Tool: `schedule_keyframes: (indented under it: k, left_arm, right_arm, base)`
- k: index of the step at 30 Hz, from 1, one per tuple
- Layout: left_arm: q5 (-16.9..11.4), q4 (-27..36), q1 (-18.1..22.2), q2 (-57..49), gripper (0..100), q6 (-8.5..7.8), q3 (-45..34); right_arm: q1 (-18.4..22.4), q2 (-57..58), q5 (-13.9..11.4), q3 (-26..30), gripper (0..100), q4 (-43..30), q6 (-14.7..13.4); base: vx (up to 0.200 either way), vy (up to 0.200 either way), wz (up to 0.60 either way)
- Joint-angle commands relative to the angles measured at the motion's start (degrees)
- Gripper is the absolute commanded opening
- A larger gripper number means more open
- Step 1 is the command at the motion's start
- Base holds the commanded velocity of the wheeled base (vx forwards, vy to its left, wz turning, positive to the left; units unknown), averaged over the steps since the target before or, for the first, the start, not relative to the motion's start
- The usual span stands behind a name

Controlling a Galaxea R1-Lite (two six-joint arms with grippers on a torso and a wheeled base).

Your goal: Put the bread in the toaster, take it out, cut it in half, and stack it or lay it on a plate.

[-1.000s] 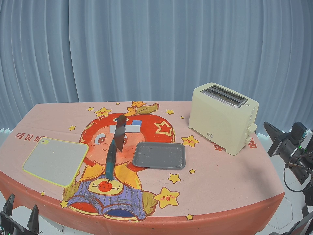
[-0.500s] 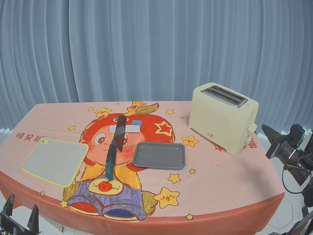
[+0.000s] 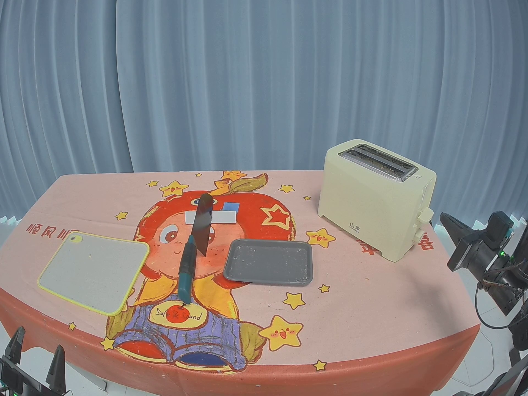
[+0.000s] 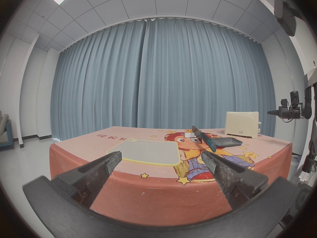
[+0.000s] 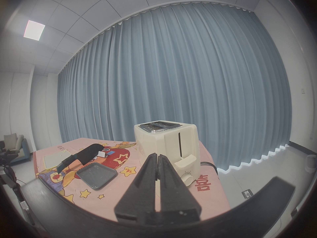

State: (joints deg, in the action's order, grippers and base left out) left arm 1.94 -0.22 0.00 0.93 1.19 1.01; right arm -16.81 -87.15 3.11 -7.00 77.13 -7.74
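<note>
Right gripper [image 5: 158, 158]: just right of the toaster [image 3: 377, 196], off the table [image 3: 357, 303], facing the lever side. Jaws pressed together, nothing in them.
Left gripper [image 4: 161, 154]: far left of toaster, low off the table's near corner. Jaws spread wide, holding nothing.
Bread: can't place it for sure. Lever [image 5: 185, 161] sits at the bottom of its track, so my guess is a slice is down inside. Slots [image 3: 373, 165] look brownish, which could equally be the grille.
If it's toast, expect it light, stiff, crumbly and probably hot. Pinch the top edge across the flat faces, squeeze gently, pull straight up.
Plate [image 3: 269, 262] lies left of toaster, knife [image 3: 188, 259] further left, board [image 3: 93, 270] furthest.
Knife's blade [image 3: 202, 224] is tipped up off the table, and whatever props it is hidden. Grab it by the teal handle [image 3: 185, 281]. It's rigid and likely slick.
Right arm is cut off at the head view's edge.
</note>
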Motion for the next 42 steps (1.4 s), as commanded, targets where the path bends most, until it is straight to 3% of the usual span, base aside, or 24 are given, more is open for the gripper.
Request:
schedule_keyframes:
  k: [1, 31, 42]
  left_arm:
    - [0.00, -0.04, 0.00, -0.40, 100, 0.04, -1.01]
    - [0.08, -0.04, 0.00, -0.40, 100, 0.04, -1.01]
    - [0.08, -0.04, 0.00, -0.40, 100, 0.04, -1.01]
  right_arm:
    - [-0.06, -0.12, -0.03, 0.14, 0, 0.04, 0.01]
    - [-1.65, -1.62, 0.23, 2.34, 0, 0.04, 0.01]
    - [-2.09, -1.97, 1.46, 3.75, 0, -0.75, 0.01]
  base:
    - [0.000, 0.000, 0.00]
    - [0.000, 0.000, 0.00]
    - [0.000, 0.000, 0.00]
